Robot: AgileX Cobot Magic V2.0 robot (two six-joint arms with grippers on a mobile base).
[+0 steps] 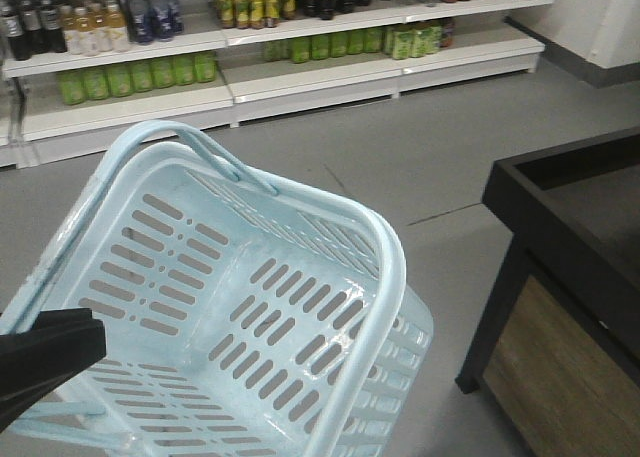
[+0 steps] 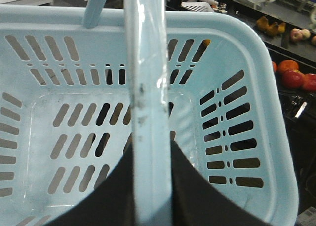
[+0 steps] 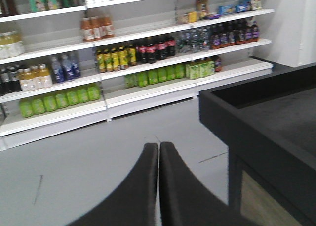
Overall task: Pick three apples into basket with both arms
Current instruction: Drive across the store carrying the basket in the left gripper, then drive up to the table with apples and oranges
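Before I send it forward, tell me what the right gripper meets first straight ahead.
The right gripper points over open grey floor toward the drink shelves; the way looks free until them, though depth is unclear.

Soft, even indoor light filled every view, and shadows were faint. Glare streaked the basket (image 1: 330,307) and its near handle (image 2: 148,63). The far shelves (image 3: 148,33) looked slightly blurred and grainy.
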